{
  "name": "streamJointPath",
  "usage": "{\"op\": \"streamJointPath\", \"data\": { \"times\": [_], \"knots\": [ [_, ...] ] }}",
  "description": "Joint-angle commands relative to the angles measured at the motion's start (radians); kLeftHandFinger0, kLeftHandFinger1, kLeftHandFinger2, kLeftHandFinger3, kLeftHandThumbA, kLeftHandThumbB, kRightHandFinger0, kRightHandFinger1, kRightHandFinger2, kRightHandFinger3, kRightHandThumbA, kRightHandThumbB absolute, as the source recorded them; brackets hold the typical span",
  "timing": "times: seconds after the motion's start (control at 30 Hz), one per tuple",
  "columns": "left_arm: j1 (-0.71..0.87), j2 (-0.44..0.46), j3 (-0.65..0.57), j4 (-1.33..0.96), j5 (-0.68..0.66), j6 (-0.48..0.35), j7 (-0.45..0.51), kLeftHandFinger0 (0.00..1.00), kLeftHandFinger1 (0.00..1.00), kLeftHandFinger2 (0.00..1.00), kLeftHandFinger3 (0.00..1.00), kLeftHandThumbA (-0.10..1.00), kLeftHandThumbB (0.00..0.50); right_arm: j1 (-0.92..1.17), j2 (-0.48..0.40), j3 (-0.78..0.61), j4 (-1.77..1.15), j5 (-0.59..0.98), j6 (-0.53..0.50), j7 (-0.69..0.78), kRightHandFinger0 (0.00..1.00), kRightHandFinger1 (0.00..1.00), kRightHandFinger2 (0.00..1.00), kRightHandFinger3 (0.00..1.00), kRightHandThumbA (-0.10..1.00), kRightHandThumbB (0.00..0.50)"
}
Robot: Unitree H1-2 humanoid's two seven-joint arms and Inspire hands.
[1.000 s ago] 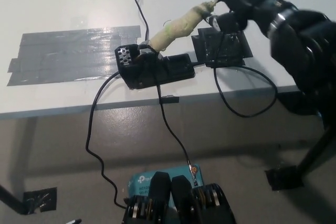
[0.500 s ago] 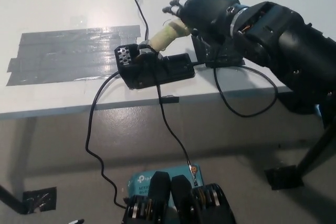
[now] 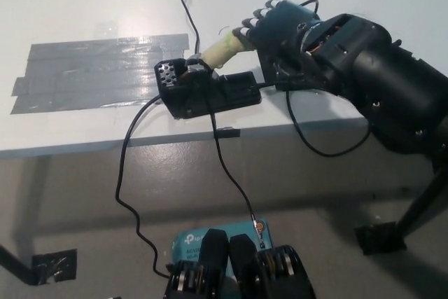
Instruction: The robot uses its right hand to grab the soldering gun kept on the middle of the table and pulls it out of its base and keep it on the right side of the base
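Grasp step underway: we judge the right robot hand [image 3: 280, 29], fingers apart and holding nothing, must next clench on the soldering gun [image 3: 222, 48], seated tilted in its base [image 3: 210, 90] mid-counter [image 3: 84, 5].

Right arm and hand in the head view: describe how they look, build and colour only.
The right hand is black and bulky, with pale grey tips on its fingers. Behind it the wrist shows a glimpse of copper-coloured parts and a thin black cable looping over the top. The right forearm is thick, rounded, matte black casing with small fasteners. The white left hand is out of view.
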Motion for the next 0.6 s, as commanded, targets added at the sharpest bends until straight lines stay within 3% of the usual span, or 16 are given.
{"op": "streamJointPath", "data": {
  "times": [0.0, 0.13, 0.27, 0.57],
  "knots": [
    [-0.006, 0.017, -0.003, -0.032, 0.01, 0.02, -0.028, 0.73, 0.81, 0.95, 1.0, 0.57, 0.175, -0.027, -0.024, -0.009, 0.034, -0.138, 0.059, -0.042, 1.0, 1.0, 1.0, 1.0, 0.39, 0.5],
    [-0.004, 0.009, -0.006, -0.037, 0.008, 0.029, -0.027, 0.72, 0.81, 0.96, 1.0, 0.55, 0.162, 0.02, -0.023, -0.013, 0.032, -0.208, 0.072, -0.169, 1.0, 1.0, 1.0, 1.0, 0.34, 0.5],
    [-0.004, 0.012, -0.007, -0.036, 0.004, 0.012, -0.027, 0.73, 0.82, 0.97, 1.0, 0.56, 0.147, 0.053, 0.0, -0.007, 0.072, -0.252, 0.081, -0.269, 1.0, 1.0, 1.0, 1.0, 0.38, 0.5],
    [-0.016, 0.014, -0.028, -0.036, 0.023, 0.01, -0.026, 0.71, 0.8, 0.94, 1.0, 0.58, 0.136, 0.167, 0.026, -0.016, 0.066, -0.283, 0.113, -0.248, 1.0, 1.0, 1.0, 1.0, 0.41, 0.5]
  ]
}}
